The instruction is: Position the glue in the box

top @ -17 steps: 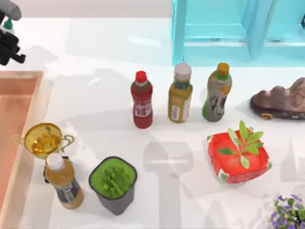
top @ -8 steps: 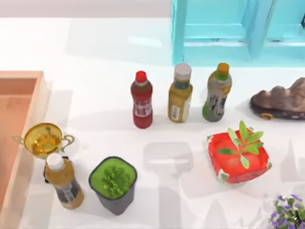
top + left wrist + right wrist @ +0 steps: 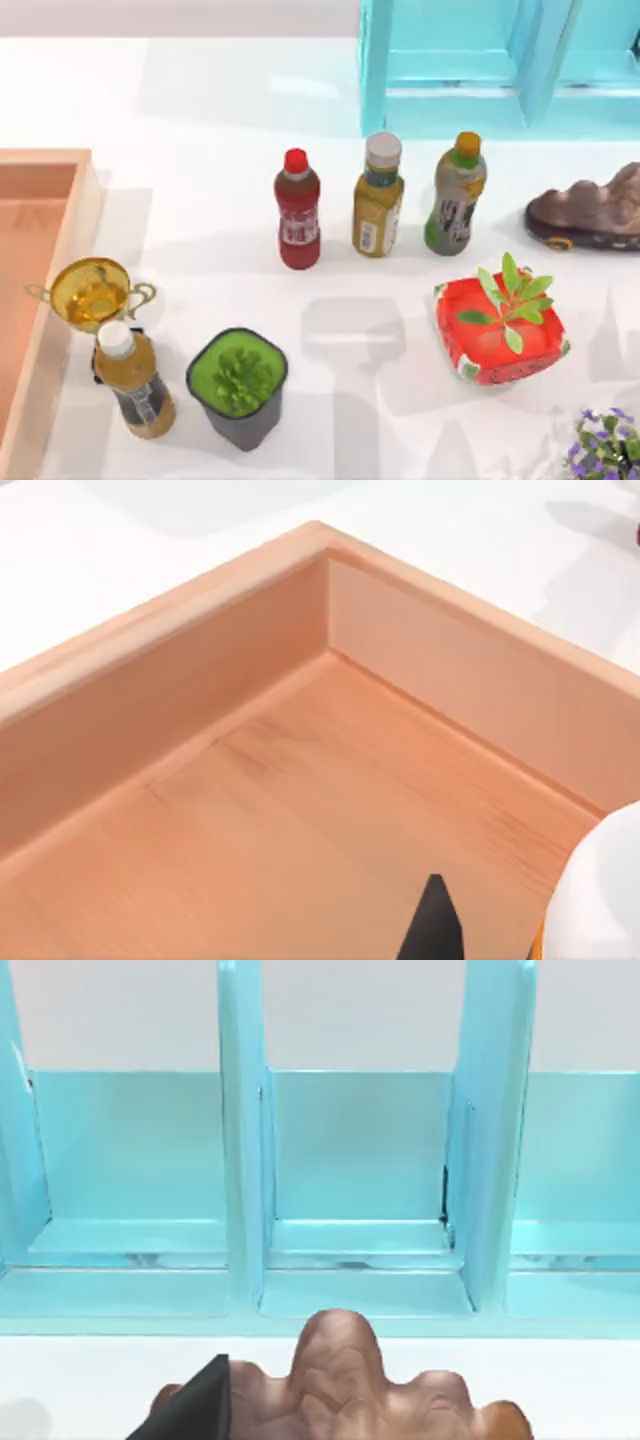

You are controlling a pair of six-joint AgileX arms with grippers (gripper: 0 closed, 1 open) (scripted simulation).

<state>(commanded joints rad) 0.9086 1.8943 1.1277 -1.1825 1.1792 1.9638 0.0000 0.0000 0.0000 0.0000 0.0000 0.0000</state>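
while the white bench (image 3: 200,120) spreads under everything, the box (image 3: 60,300) lies at its left edge, its wooden floor and inner corner close below my left wrist camera. my left hand (image 3: 432,925) hangs over that floor with one dark fingertip in sight; how wide it stands i cannot tell. the glue (image 3: 600,895) shows as a white rounded body just beside that finger, above the box floor. my right hand (image 3: 195,1405) faces the teal shelf (image 3: 350,1160), its opening unclear.
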